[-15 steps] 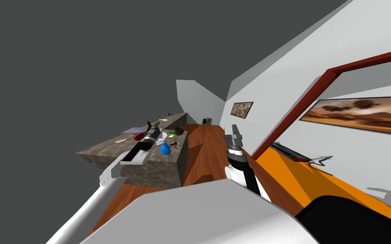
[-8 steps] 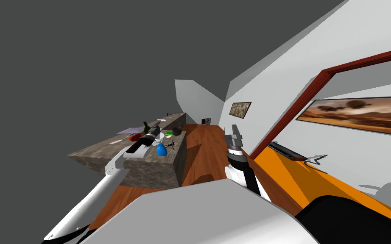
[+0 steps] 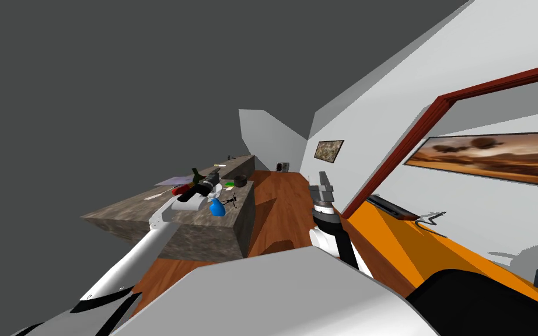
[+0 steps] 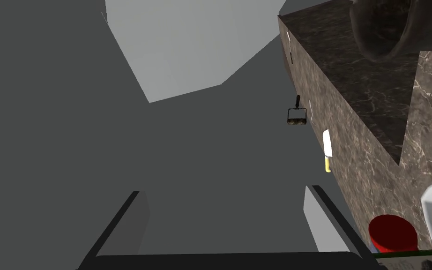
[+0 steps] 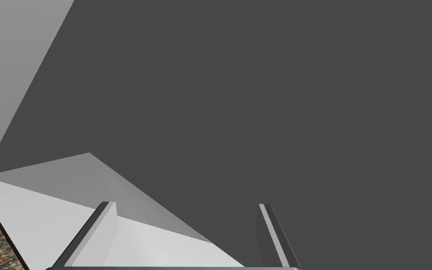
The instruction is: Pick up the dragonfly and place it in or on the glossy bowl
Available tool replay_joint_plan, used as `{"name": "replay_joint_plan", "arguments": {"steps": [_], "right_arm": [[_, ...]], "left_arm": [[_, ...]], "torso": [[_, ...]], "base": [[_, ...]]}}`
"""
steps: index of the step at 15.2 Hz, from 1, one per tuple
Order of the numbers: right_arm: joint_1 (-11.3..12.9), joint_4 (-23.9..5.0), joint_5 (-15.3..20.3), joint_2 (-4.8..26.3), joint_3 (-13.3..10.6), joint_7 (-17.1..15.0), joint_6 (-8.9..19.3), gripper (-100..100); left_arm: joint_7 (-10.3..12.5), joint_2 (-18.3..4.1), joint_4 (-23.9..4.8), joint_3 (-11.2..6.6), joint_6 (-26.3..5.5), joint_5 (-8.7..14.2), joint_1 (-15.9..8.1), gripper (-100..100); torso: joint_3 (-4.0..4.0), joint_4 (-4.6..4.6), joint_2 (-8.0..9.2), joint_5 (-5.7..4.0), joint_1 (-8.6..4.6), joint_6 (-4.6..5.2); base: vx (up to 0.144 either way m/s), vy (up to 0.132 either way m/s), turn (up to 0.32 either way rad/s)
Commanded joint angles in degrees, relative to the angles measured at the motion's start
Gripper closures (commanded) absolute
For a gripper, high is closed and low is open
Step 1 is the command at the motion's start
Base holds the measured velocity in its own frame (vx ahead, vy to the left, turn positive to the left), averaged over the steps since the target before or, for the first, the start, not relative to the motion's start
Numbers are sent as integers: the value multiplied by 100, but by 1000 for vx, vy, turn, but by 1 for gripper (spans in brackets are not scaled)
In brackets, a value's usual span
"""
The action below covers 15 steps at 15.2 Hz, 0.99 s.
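- Left gripper [image 4: 224, 191]: fingers spread, nothing between them. It hovers over the marbled surface [image 3: 130, 207], close to a red object [image 4: 392, 233].
- Dragonfly [image 3: 229, 201]: small and dark, lying near the surface's right edge. It is just beside a blue object [image 3: 216, 208] and apart from the gripper.
- Step in hand, as judged: the reach. Re-aim the gripper at the dragonfly and descend from above. Its thin body likely calls for a centred, gentle pinch.
- Avoid nudging the blue object on the way down.
- Dark bowl [image 3: 240, 181], probably the target, sits farther along the surface.
- Right gripper [image 3: 322, 185]: spread, empty, raised and idle.
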State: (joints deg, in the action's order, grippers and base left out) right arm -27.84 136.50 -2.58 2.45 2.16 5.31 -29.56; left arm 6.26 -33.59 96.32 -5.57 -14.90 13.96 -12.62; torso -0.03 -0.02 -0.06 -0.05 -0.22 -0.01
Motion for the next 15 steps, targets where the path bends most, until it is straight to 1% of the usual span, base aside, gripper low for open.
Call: {"name": "replay_joint_plan", "arguments": {"steps": [1, 3, 4, 5, 6, 7, 8, 9, 10, 11, 12, 13, 14, 15], "right_arm": [[0, 0, 0, 0, 0, 0, 0, 0], [0, 0, 0, 0, 0, 0, 0, 0], [0, 0, 0, 0, 0, 0, 0, 0], [0, 0, 0, 0, 0, 0, 0, 0], [0, 0, 0, 0, 0, 0, 0, 0], [0, 0, 0, 0, 0, 0, 0, 0], [0, 0, 0, 0, 0, 0, 0, 0], [0, 0, 0, 0, 0, 0, 0, 0], [0, 0, 0, 0, 0, 0, 0, 0], [0, 0, 0, 0, 0, 0, 0, 0], [0, 0, 0, 0, 0, 0, 0, 0], [0, 0, 0, 0, 0, 0, 0, 0], [0, 0, 0, 0, 0, 0, 0, 0], [0, 0, 0, 0, 0, 0, 0, 0]], "left_arm": [[-16, -136, -286, -23, -286, 132, -239, -100], [-16, -136, -315, -23, -503, 132, -239, -100], [-35, -238, -523, -42, -653, 245, -469, -100], [-35, -238, -625, -42, -766, 245, -469, -100], [-35, -238, -626, -42, -907, 245, -469, -100], [-53, -328, -826, -64, -1058, 355, -687, -100], [-53, -328, -943, -64, -1175, 355, -687, -100], [-53, -328, -943, -64, -1281, 355, -687, -100], [-53, -328, -943, -64, -1319, 355, -687, -100], [-70, -408, -1195, -87, -1506, 464, -893, -100], [-70, -408, -1263, -87, -1618, 464, -893, -100], [-70, -408, -1263, -87, -1722, 464, -893, -100], [-70, -408, -1263, -87, -1722, 464, -893, -100], [-86, -476, -1526, -111, -1925, 569, -1086, -100]], "torso": [[0, 0, 0, 0, 0, 0], [0, 0, 0, 0, -2, 0], [1, 0, 2, 1, 1, 0], [2, 1, 3, 0, 0, 1], [2, 1, 3, 0, 1, 1], [2, 1, 3, 1, 5, 0], [2, 1, 3, 1, 3, 0], [1, 1, 3, 1, 0, 0], [1, 0, 2, 1, 2, -1], [2, 1, 3, 2, 5, 1], [2, 1, 4, 1, 7, 1], [2, 1, 4, 2, 7, -1], [2, 0, 3, 2, 2, 1], [2, 1, 3, 1, 3, 2]], "base": [[18, -57, -25], [5, -50, 17], [1, -51, 1], [3, -50, 14], [4, -32, 15], [3, -47, 5], [7, -60, 15], [12, -43, 40], [4, -32, -1], [0, -30, -20], [4, -38, -5], [10, -54, -20], [9, -42, -38], [27, -66, -24]]}}
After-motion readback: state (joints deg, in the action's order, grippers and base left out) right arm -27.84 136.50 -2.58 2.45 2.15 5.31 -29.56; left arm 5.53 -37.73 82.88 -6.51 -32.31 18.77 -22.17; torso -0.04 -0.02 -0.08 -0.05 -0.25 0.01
